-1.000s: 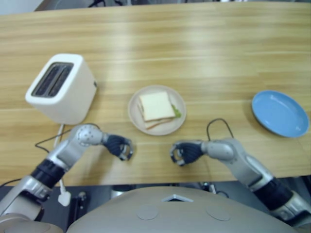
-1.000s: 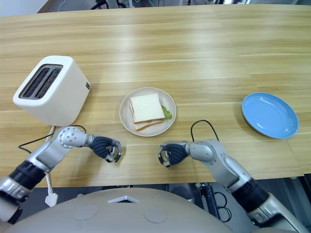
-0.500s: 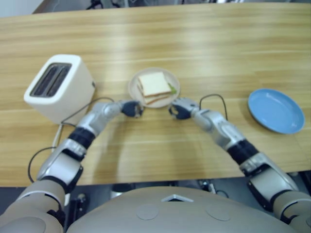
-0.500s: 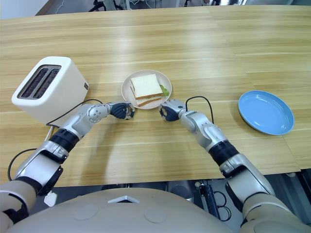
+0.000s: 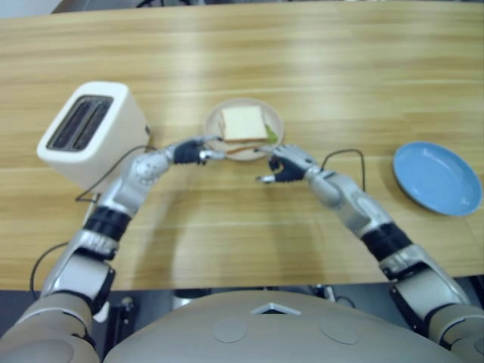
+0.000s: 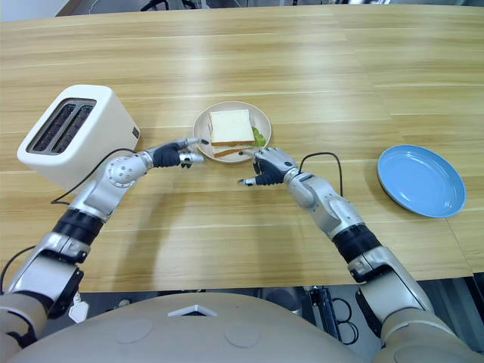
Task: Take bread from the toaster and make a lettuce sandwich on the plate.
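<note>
A sandwich (image 6: 231, 128) of two white bread slices with green lettuce (image 6: 259, 137) poking out on its right lies on a beige plate (image 6: 204, 122) at the table's middle. My left hand (image 6: 176, 154) sits at the plate's front left rim, fingers stretched out, holding nothing. Just off the plate's front right rim is my right hand (image 6: 265, 167), fingers spread and empty. The white toaster (image 6: 79, 144) stands at the left with both slots (image 6: 63, 126) dark and no bread showing.
A blue plate (image 6: 420, 180) lies bare at the right. The toaster's cable (image 6: 82, 189) runs along the table under my left arm. A thin black cable (image 6: 324, 160) loops from my right wrist. Wide bare wood stretches behind the plate.
Both hands have gone from curled to spread open and now sit a little closer to the plate's front rim. The view shifted slightly.
</note>
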### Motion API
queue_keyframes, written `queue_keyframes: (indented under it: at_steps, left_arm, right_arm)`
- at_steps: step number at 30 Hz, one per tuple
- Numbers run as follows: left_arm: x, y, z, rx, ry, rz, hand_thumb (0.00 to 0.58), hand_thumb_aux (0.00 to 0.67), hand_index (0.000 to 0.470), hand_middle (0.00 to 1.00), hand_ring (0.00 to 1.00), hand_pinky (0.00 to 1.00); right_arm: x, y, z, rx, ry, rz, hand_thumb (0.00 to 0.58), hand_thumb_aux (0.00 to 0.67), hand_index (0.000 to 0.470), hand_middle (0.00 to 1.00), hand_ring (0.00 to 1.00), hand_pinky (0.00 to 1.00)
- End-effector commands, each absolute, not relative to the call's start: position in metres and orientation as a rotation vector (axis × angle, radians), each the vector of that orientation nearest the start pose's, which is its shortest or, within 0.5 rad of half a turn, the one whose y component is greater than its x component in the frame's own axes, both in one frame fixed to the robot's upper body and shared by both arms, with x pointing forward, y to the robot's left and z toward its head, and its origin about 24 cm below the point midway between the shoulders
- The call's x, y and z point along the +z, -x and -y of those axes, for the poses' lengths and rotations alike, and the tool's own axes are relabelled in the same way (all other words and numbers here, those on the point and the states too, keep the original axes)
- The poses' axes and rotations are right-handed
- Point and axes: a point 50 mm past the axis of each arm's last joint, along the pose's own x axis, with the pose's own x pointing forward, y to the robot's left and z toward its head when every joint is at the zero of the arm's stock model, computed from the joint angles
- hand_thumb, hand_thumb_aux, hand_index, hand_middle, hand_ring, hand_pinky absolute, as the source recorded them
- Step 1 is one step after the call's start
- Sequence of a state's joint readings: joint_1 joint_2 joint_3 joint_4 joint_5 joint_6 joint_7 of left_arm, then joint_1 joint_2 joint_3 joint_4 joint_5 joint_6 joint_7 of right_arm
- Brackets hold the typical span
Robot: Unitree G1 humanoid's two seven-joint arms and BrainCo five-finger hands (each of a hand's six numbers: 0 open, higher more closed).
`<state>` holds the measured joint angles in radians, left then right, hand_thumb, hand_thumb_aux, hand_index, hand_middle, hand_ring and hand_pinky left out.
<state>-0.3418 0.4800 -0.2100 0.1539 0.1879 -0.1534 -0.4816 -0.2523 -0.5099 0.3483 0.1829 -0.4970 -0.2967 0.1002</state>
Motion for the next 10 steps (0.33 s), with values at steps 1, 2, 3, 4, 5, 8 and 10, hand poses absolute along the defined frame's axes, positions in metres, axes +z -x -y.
queue_keyframes:
  at_steps: [1, 2, 3, 4, 5, 8, 10]
  left_arm:
    - [0.128, -0.296, -0.164, -0.497, -0.408, 0.26, 0.0, 0.0, 0.0, 0.0, 0.0, 0.0]
    - [0.129, -0.295, -0.165, -0.446, -0.293, 0.27, 0.0, 0.0, 0.0, 0.0, 0.0, 0.0]
    - [0.128, -0.294, -0.166, -0.401, -0.194, 0.267, 0.0, 0.0, 0.0, 0.0, 0.0, 0.0]
    - [0.126, -0.294, -0.167, -0.357, -0.116, 0.264, 0.0, 0.0, 0.0, 0.0, 0.0, 0.0]
    - [0.122, -0.294, -0.169, -0.314, -0.057, 0.259, 0.0, 0.0, 0.0, 0.0, 0.0, 0.0]
    - [0.107, -0.298, -0.176, -0.18, 0.07, 0.206, 0.0, 0.0, 0.0, 0.0, 0.0, 0.0]
    - [0.097, -0.3, -0.18, -0.118, 0.121, 0.189, 0.0, 0.0, 0.0, 0.0, 0.0, 0.0]
  right_arm:
    - [0.098, -0.284, 0.169, 0.345, 0.565, 0.326, 0.0, 0.0, 0.0, 0.0, 0.0, 0.0]
    - [0.103, -0.285, 0.176, 0.278, 0.427, 0.335, 0.0, 0.0, 0.0, 0.0, 0.0, 0.0]
    - [0.106, -0.285, 0.182, 0.216, 0.303, 0.337, 0.0, 0.0, 0.0, 0.0, 0.0, 0.0]
    - [0.106, -0.286, 0.188, 0.162, 0.198, 0.333, 0.0, 0.0, 0.0, 0.0, 0.0, 0.0]
    - [0.105, -0.287, 0.194, 0.112, 0.122, 0.325, 0.0, 0.0, 0.0, 0.0, 0.0, 0.0]
    - [0.092, -0.288, 0.206, -0.02, 0.031, 0.276, 0.0, 0.0, 0.0, 0.0, 0.0, 0.0]
    - [0.084, -0.286, 0.208, -0.075, 0.04, 0.267, 0.0, 0.0, 0.0, 0.0, 0.0, 0.0]
